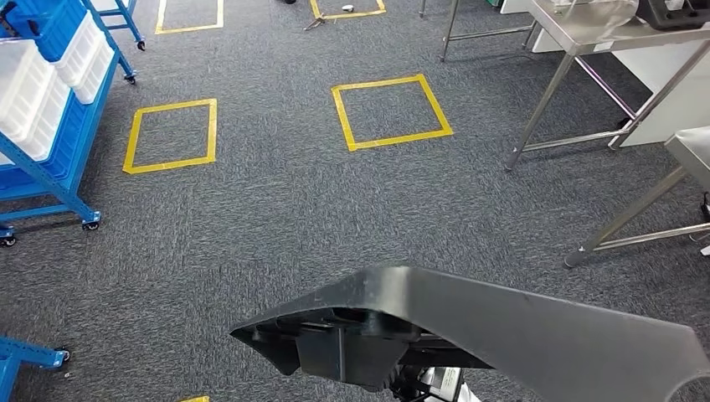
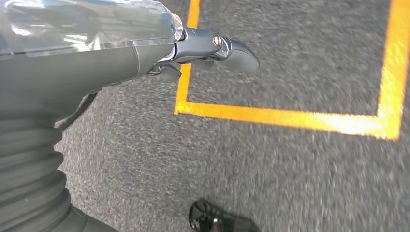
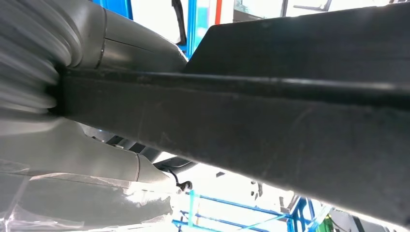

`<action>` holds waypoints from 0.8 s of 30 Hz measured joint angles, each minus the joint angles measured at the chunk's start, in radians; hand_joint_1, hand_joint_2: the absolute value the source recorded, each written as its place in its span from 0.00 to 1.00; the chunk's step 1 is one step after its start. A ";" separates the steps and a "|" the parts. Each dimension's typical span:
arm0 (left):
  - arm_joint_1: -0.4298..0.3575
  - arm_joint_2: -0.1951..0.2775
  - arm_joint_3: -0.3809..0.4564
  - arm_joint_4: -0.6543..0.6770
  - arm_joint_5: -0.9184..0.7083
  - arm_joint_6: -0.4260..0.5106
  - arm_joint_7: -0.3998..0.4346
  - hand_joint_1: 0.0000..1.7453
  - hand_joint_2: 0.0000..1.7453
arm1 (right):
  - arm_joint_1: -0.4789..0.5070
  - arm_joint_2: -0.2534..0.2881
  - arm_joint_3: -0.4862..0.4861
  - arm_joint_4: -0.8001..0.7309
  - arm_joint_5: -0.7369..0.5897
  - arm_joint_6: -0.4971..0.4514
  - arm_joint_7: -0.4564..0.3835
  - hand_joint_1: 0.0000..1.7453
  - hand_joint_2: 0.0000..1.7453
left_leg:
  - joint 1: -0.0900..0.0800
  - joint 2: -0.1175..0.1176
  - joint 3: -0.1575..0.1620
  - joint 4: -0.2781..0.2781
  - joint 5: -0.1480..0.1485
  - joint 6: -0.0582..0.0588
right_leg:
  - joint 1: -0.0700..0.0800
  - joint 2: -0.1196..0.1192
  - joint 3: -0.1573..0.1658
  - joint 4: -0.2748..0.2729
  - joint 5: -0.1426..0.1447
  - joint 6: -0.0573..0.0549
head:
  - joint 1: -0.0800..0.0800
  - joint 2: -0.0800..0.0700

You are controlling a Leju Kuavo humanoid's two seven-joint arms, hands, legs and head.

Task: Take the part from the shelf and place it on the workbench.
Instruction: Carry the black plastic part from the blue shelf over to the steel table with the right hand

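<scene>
The part (image 1: 502, 327) is a large, dark grey plastic panel with a long curved edge. It hangs low at the front of the head view, above the carpet. In the right wrist view the part (image 3: 270, 125) runs straight across my right hand (image 3: 87, 159), which grips it; the panel hides the fingers. My left hand (image 2: 212, 48) hangs over the carpet with its fingers stretched out and nothing in them. The blue shelf (image 1: 50, 109) with white bins stands at the far left. A steel workbench (image 1: 578, 33) stands at the upper right.
A second steel table (image 1: 691, 151) stands at the right edge, its legs reaching onto the carpet. Yellow tape squares (image 1: 391, 111) (image 1: 172, 134) mark the grey floor ahead. Another blue frame on casters (image 1: 25, 356) sits at the lower left. A yellow tape corner (image 2: 290, 118) lies under my left hand.
</scene>
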 joint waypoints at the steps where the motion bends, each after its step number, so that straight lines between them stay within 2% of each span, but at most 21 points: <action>1: -0.001 0.000 0.000 0.000 0.001 -0.004 -0.002 0.00 1.00 | -0.001 0.001 -0.001 0.000 0.001 0.003 0.000 1.00 1.00 | 0.002 -0.012 -0.009 0.024 -0.019 -0.004 | -0.003 0.008 0.002 -0.005 0.003 -0.007 | 0.000 0.000; 2: -0.001 0.000 0.000 0.000 0.003 -0.006 -0.004 0.00 1.00 | -0.003 0.001 -0.001 0.000 0.002 0.007 0.000 1.00 1.00 | 0.005 -0.029 -0.027 0.068 -0.046 -0.007 | -0.006 0.016 0.005 -0.010 0.005 -0.012 | 0.000 0.000; 4: 0.001 0.000 0.001 0.000 0.009 -0.007 -0.007 0.00 1.00 | -0.007 0.002 -0.001 0.005 0.002 0.019 0.000 1.00 1.00 | 0.006 -0.058 -0.090 0.201 -0.108 -0.011 | -0.005 0.033 0.006 -0.010 0.006 -0.017 | 0.000 0.000; 5: 0.002 0.000 0.001 0.001 0.011 -0.008 -0.008 0.00 1.00 | -0.008 0.002 -0.001 0.009 0.002 0.025 0.000 1.00 1.00 | 0.006 -0.063 -0.117 0.253 -0.123 -0.013 | -0.005 0.042 0.006 -0.010 0.005 -0.018 | 0.000 0.000; 6: 0.003 -0.001 0.002 0.001 0.012 -0.009 -0.010 0.00 1.00 | -0.009 0.002 -0.001 0.013 0.002 0.030 0.000 1.00 1.00 | 0.007 -0.065 -0.132 0.276 -0.119 -0.015 | -0.005 0.053 0.007 -0.009 0.005 -0.017 | 0.000 0.000; 7: 0.003 -0.002 0.002 0.001 0.013 -0.011 -0.011 0.00 1.00 | -0.011 0.002 -0.001 0.017 0.002 0.033 0.000 1.00 1.00 | 0.008 -0.066 -0.128 0.258 -0.095 -0.016 | -0.005 0.063 0.008 -0.008 0.005 -0.017 | 0.000 0.000; 8: 0.003 -0.003 0.002 0.002 0.013 -0.014 -0.012 0.00 1.00 | -0.014 0.002 -0.001 0.020 0.002 0.035 0.000 1.00 1.00 | 0.010 -0.071 -0.106 0.203 -0.057 -0.016 | -0.006 0.073 0.008 -0.005 0.004 -0.015 | 0.000 0.000; 10: 0.002 -0.004 0.002 0.003 0.013 -0.019 -0.015 0.00 1.00 | -0.022 0.002 -0.001 0.024 0.003 0.037 0.001 1.00 1.00 | 0.016 -0.109 -0.051 0.072 0.004 -0.013 | -0.005 0.093 0.005 0.005 0.000 -0.007 | 0.000 0.000; 11: 0.001 -0.005 0.003 0.004 0.013 -0.021 -0.014 0.00 1.00 | -0.027 0.002 -0.001 0.025 0.005 0.039 0.004 1.00 1.00 | 0.017 -0.126 -0.033 0.031 0.017 -0.010 | -0.005 0.102 0.001 0.009 0.000 0.000 | 0.000 0.000; 12: 0.001 -0.006 0.003 0.005 0.013 -0.022 -0.013 0.00 1.00 | -0.030 0.002 -0.001 0.025 0.007 0.041 0.008 1.00 1.00 | 0.016 -0.138 -0.028 0.015 0.018 -0.005 | -0.005 0.110 -0.004 0.011 0.002 0.006 | 0.000 0.000; 14: -0.001 -0.010 0.004 0.007 0.014 -0.022 -0.010 0.00 1.00 | -0.033 0.002 -0.001 0.025 0.011 0.047 0.016 1.00 1.00 | 0.014 -0.127 -0.028 0.011 0.022 0.007 | -0.007 0.125 -0.010 0.009 0.007 0.019 | 0.000 0.000; 15: -0.003 -0.013 0.004 0.008 0.015 -0.022 -0.009 0.00 1.00 | -0.034 0.002 -0.001 0.024 0.011 0.050 0.018 1.00 1.00 | 0.014 -0.118 -0.026 0.008 0.025 0.014 | -0.007 0.119 -0.013 0.014 0.003 0.024 | 0.000 0.000; 16: -0.004 -0.016 0.004 0.008 0.017 -0.021 -0.008 0.00 1.00 | -0.037 0.002 -0.001 0.024 0.012 0.052 0.021 1.00 1.00 | 0.014 -0.109 -0.025 0.003 0.028 0.022 | -0.007 0.103 -0.022 0.034 -0.010 0.029 | 0.000 0.000; 18: -0.005 -0.023 0.006 0.010 0.021 -0.018 -0.004 0.00 1.00 | -0.045 0.002 0.000 0.023 0.012 0.056 0.029 1.00 1.00 | 0.011 -0.087 -0.023 -0.002 0.031 0.034 | -0.007 0.057 -0.068 0.131 -0.066 0.036 | 0.000 0.000; 20: -0.003 -0.029 0.006 0.011 0.022 -0.014 0.002 0.00 1.00 | -0.052 0.002 0.000 0.022 0.010 0.058 0.044 1.00 1.00 | 0.007 -0.064 -0.024 -0.001 0.030 0.039 | -0.009 0.037 -0.129 0.258 -0.118 0.041 | 0.000 0.000; 21: -0.003 -0.033 0.007 0.012 0.022 -0.012 0.004 0.00 1.00 | -0.053 0.002 0.000 0.022 0.010 0.059 0.051 1.00 1.00 | 0.006 -0.054 -0.024 -0.001 0.029 0.039 | -0.010 0.033 -0.143 0.289 -0.123 0.042 | 0.000 0.000; 22: -0.003 -0.036 0.007 0.012 0.022 -0.011 0.006 0.00 1.00 | -0.055 0.001 0.000 0.022 0.010 0.061 0.056 1.00 1.00 | 0.006 -0.044 -0.023 -0.001 0.028 0.039 | -0.010 0.030 -0.137 0.280 -0.109 0.042 | 0.000 0.000; 23: -0.005 -0.039 0.007 0.013 0.021 -0.010 0.007 0.00 1.00 | -0.057 0.001 0.000 0.022 0.009 0.062 0.059 1.00 1.00 | 0.005 -0.036 -0.021 -0.001 0.027 0.038 | -0.009 0.025 -0.110 0.232 -0.080 0.040 | 0.000 0.000; 24: -0.006 -0.042 0.007 0.013 0.021 -0.009 0.007 0.00 1.00 | -0.059 0.001 0.000 0.021 0.009 0.063 0.061 1.00 1.00 | 0.005 -0.029 -0.019 -0.001 0.025 0.036 | -0.008 0.012 -0.070 0.161 -0.047 0.036 | 0.000 0.000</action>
